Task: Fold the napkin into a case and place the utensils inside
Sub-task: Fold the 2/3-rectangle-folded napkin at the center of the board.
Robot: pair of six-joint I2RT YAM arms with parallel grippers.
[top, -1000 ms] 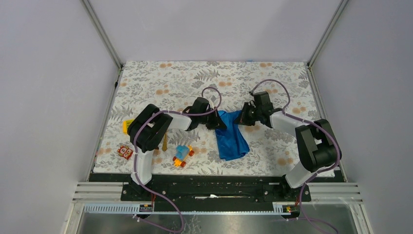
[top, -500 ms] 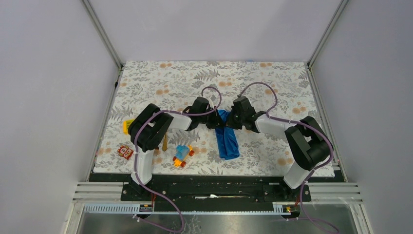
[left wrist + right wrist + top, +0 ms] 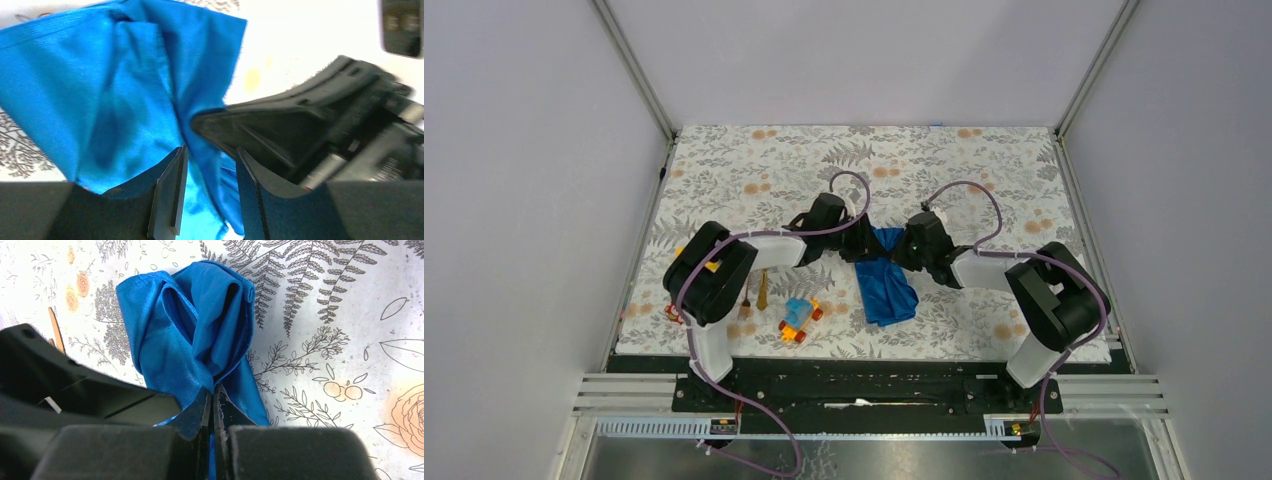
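1. The napkin (image 3: 886, 285) is found near the middle of the table (image 3: 754, 165), a little toward the near edge. It is bunched into loose lengthwise folds, with its far end gathered between the two grippers and its other end trailing toward the near edge.
2. The utensils (image 3: 763, 292) are seen as slim golden-orange pieces lying flat on the patterned surface. They are well apart from the napkin, on the left side near the near edge and just beside the left arm. Which piece is the fork cannot be told.
3. The jaws of the left gripper (image 3: 210, 165) are spread. A fold of blue cloth is seen in the gap between them, and neither finger is shown pressing on it.
4. The jaws of the right gripper (image 3: 213, 395) are pressed together, and a ridge of the napkin is pinched at their tips.
5. The two grippers are placed tip to tip over the napkin's far end, very close together. Whether they touch cannot be told.
6. A small blue-and-orange toy car (image 3: 798, 318) is placed between the utensils and the napkin, near the near edge and apart from both.
7. The fern-and-flower surface is shown uncovered along the far edge, at both far corners and along the right edge beyond the right arm. Plain walls are seen rising at the left, far and right edges.
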